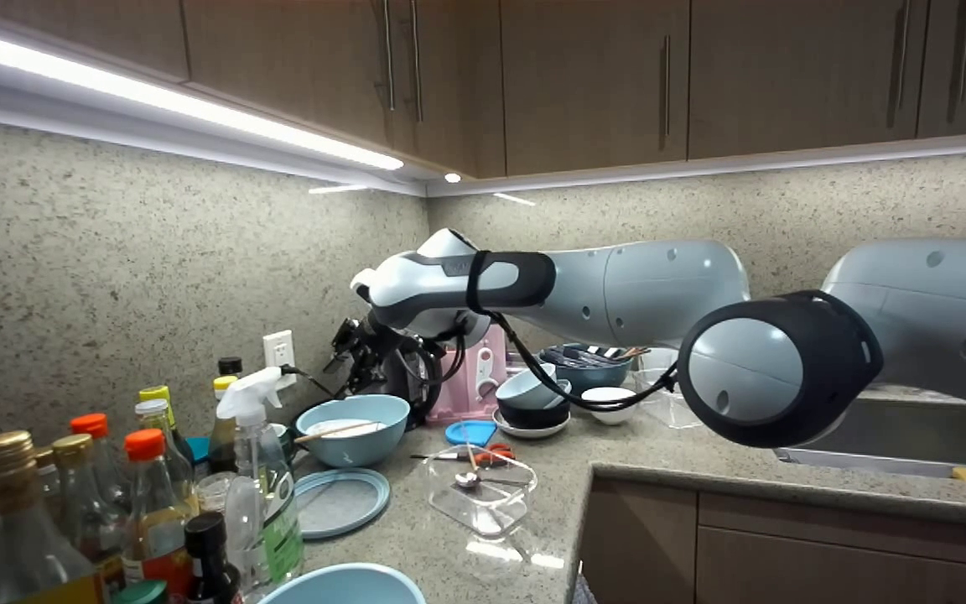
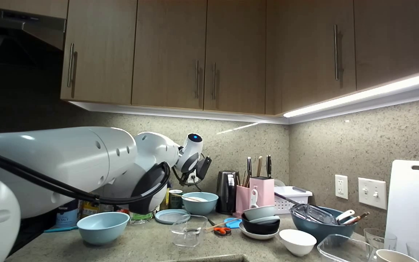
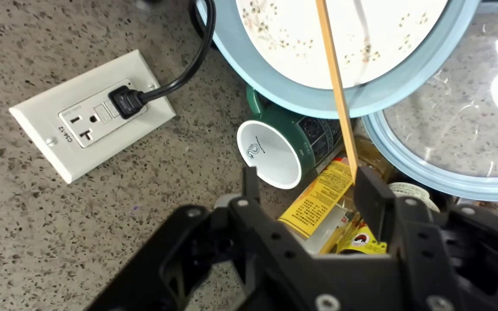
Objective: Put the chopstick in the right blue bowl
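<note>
The wooden chopstick (image 1: 336, 431) lies across the rim of the light-blue bowl (image 1: 357, 449) beside the black kettle. Both also show in an exterior view, the chopstick (image 2: 187, 197) and the bowl (image 2: 200, 208). In the wrist view the chopstick (image 3: 337, 82) runs over a white flower-patterned dish inside the bowl (image 3: 270, 75), and one end sticks out past the rim. My gripper (image 3: 307, 185) is open, with nothing between its fingers. The chopstick's outer end meets the right finger's edge in the picture; I cannot tell whether they touch.
A second light-blue bowl (image 2: 103, 227) stands apart. A flat light-blue-rimmed plate (image 1: 340, 503), bottles and a spray bottle (image 1: 261, 453) crowd the bowl. A green mug (image 3: 279, 147), a plugged-in cord (image 3: 180, 77) and the kettle (image 2: 227, 191) are close. A clear container (image 1: 483, 503) stands nearby.
</note>
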Robot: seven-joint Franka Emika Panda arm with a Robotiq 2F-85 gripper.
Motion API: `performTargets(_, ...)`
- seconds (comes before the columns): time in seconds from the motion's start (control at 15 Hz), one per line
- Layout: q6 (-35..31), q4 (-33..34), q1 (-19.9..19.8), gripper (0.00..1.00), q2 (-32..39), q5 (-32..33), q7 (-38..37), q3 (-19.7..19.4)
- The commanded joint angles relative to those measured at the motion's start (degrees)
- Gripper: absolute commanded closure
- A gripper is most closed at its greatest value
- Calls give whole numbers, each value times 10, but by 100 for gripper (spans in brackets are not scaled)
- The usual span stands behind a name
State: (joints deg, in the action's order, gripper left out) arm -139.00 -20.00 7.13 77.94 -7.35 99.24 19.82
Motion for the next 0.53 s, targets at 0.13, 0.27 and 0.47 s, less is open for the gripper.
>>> performTargets(0.13, -38, -5, 6, 23, -4, -8, -15, -24)
performTargets(0.27, -45, -5, 8, 11, -4, -7, -18, -27)
performTargets(0.47, -46, -5, 8, 10, -4, -6, -18, -28)
